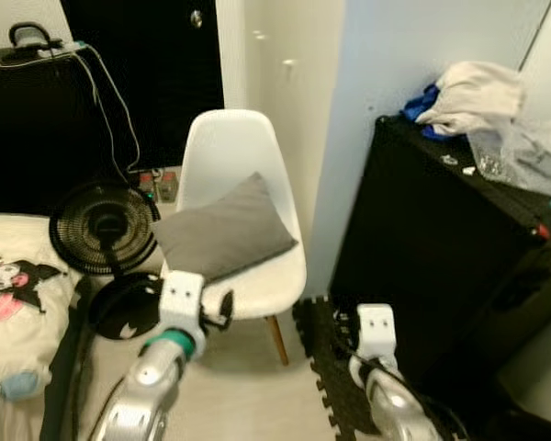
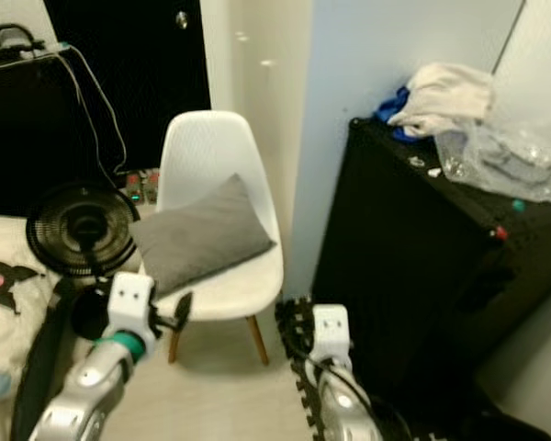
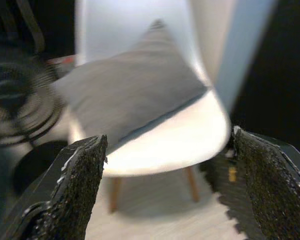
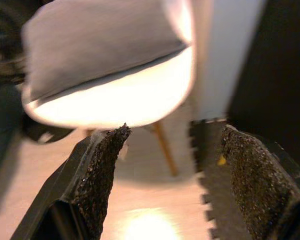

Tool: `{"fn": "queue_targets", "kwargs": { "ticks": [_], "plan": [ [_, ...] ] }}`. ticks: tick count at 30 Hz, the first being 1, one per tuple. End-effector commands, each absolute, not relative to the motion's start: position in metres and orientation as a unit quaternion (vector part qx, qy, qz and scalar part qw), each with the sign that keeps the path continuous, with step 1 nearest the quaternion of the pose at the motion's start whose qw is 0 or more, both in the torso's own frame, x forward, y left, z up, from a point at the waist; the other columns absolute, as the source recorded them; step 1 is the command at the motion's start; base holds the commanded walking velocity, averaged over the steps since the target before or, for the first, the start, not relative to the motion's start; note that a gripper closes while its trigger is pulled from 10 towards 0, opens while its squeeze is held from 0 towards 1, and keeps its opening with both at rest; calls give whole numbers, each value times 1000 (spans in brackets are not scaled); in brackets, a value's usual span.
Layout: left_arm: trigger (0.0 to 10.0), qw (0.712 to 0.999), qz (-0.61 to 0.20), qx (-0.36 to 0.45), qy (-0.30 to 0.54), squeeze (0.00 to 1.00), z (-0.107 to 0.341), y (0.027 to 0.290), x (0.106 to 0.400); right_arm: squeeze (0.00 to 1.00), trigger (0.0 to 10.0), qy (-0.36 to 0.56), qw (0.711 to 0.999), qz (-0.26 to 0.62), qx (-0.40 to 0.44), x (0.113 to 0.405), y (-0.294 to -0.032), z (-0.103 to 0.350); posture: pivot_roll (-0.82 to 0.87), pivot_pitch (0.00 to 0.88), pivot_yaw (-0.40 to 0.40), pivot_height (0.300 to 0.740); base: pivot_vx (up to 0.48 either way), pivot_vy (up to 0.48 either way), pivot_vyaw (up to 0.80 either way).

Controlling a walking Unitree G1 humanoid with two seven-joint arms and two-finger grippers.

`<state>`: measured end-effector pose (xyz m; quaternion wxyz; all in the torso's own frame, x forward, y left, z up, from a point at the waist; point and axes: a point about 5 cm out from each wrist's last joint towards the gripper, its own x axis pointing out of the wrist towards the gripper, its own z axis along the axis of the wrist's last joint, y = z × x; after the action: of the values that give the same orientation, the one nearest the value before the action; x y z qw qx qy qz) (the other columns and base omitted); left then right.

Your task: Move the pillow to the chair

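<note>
The grey pillow [image 1: 225, 230] lies on the seat of the white chair [image 1: 230, 147], leaning back against the backrest with one corner pointing up and another reaching toward the seat's right edge. Nothing grips it. The chair stands on the pale floor [image 1: 248, 386] against a white wall, its wooden legs showing under the seat.

The left gripper [image 3: 167, 185] hovers just in front of the seat's front edge, low and to the left, its two black fingers [image 3: 80, 185] spread wide apart with nothing between them. The right gripper [image 4: 172, 175] hangs lower and further right, over a black foam mat [image 1: 335, 377] with a toothed edge; its fingers [image 4: 102, 170] are likewise parted and empty.

To the left of the chair stands a black fan [image 1: 104, 228] on a round base, near the edge of a bed [image 1: 18, 285] with a cartoon print cover. To the right, a black cabinet [image 1: 441, 266] carries a heap of white and blue cloth [image 1: 468, 96] and a clear plastic bag [image 1: 528, 156]. Behind the fan a cable [image 1: 110, 92] hangs down from dark furniture.
</note>
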<state>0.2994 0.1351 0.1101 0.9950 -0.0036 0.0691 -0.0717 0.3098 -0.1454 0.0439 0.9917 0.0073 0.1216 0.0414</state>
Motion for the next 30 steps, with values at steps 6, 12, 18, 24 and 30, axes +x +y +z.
{"fn": "queue_targets", "kwargs": {
  "ticks": [6,12,18,24,30],
  "plan": [
    [10000,994,-76,-7,80,0,106,133,298,0,10000,135,990,38,14,306,-147,38,47,0,92,740,0,0,533],
    [10000,993,-75,-18,91,0,104,132,297,0,10000,137,990,37,22,305,-148,37,47,0,91,740,0,72,0],
    [10000,993,-75,-18,92,0,104,132,297,0,10000,138,989,38,22,305,-148,37,48,0,90,740,0,444,0],
    [10000,993,-73,-18,92,0,104,133,298,0,10000,138,989,40,23,306,-147,37,49,0,89,740,0,452,0],
    [10000,993,-76,-17,94,0,104,133,298,0,10000,138,989,40,24,307,-148,37,49,0,90,740,0,386,0]
  ]
}}
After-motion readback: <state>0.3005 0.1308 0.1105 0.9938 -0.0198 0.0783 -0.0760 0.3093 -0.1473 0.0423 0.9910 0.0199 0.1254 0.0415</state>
